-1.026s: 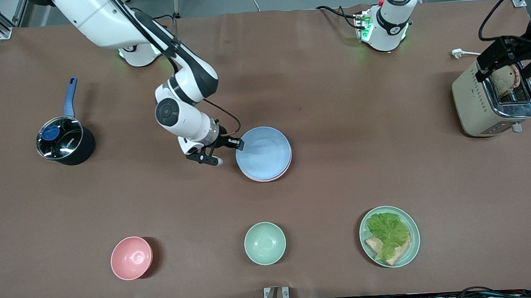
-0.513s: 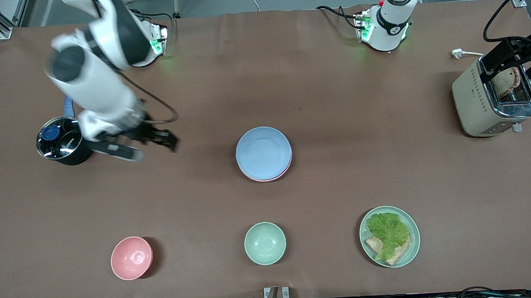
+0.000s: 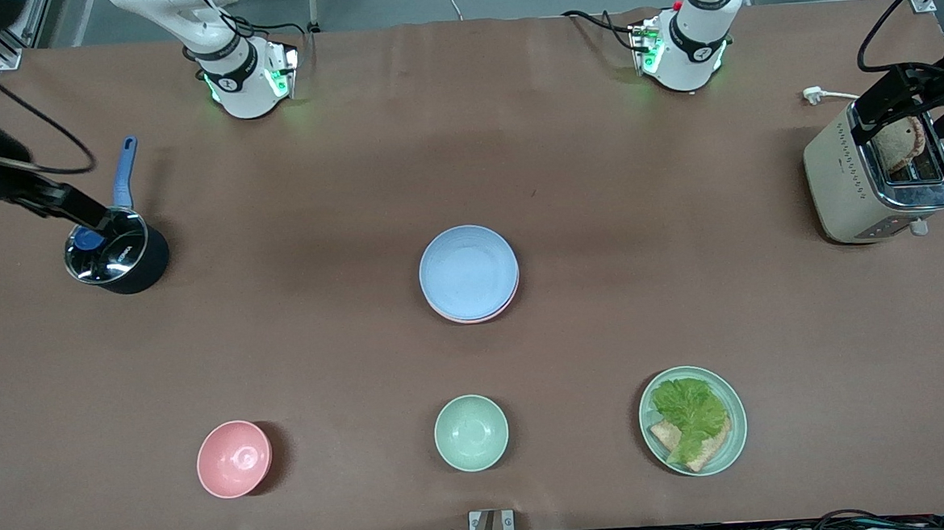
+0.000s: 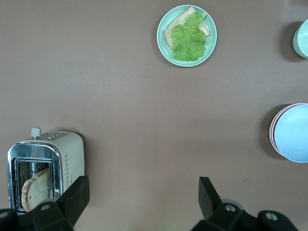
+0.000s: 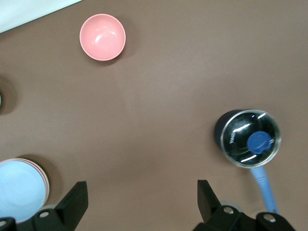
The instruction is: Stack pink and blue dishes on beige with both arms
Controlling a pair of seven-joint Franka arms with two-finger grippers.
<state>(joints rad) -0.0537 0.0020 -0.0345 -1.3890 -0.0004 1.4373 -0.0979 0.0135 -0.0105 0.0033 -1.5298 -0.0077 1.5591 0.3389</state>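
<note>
Your right gripper (image 5: 139,199) was spread wide with nothing in it, hanging over the table by the lidded saucepan (image 3: 115,251) at the right arm's end. Your left gripper (image 4: 142,197) was just as open and empty, up over the toaster (image 3: 879,172) with its bread slice (image 3: 899,142) at the left arm's end. Out in the middle of the table sat the stack: the blue plate (image 3: 468,272) on top, the pink plate's (image 3: 475,316) rim peeking out right under it. You couldn't really make out the beige one. Nearer the front camera were the pink bowl (image 3: 234,458), the mint-green bowl (image 3: 471,432) and the mint-green plate (image 3: 735,437) holding lettuce (image 3: 688,415) on toast.
</note>
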